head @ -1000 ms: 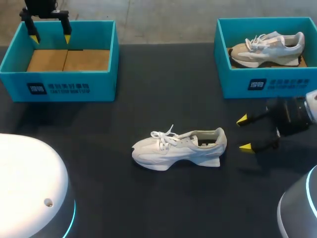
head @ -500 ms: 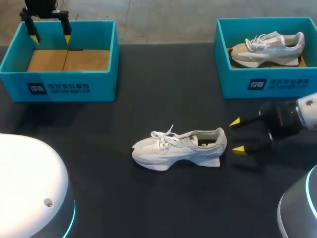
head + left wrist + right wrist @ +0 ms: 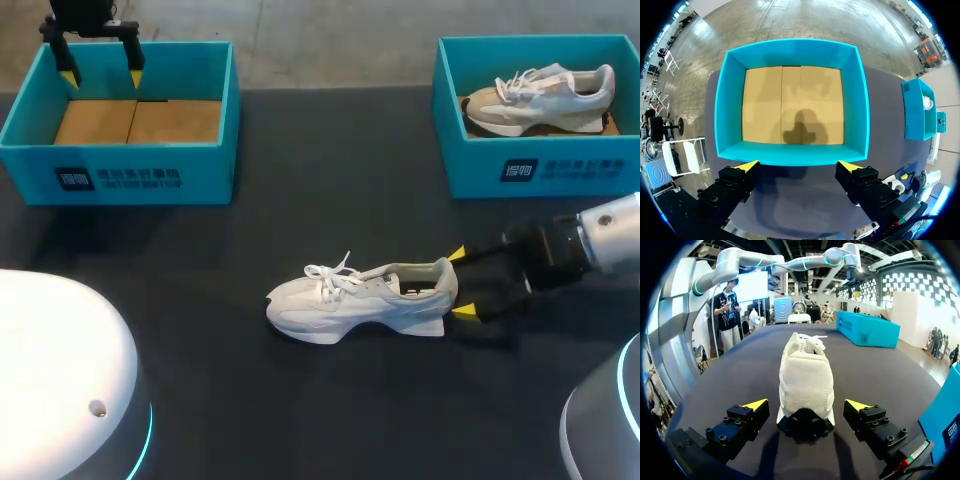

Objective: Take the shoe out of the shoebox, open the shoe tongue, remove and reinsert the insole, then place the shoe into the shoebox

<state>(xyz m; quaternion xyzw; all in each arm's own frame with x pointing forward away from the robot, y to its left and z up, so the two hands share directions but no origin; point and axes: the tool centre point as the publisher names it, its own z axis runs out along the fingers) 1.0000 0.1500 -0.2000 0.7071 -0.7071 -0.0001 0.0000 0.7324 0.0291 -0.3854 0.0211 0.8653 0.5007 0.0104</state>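
Shoe (image 3: 360,298) stood mid-surface (image 3: 300,410), out of the empty shoebox (image 3: 120,175), while the right gripper (image 3: 461,284) slid in from the right edge, fingers spread either side of the heel (image 3: 806,390) without touching, likely to steady it next.

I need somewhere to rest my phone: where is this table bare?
Bare table lies between the empty box and the box holding a shoe, and beyond the white shoe at its toe. It is crowded at that shoe's heel, where the right end effector stands open.
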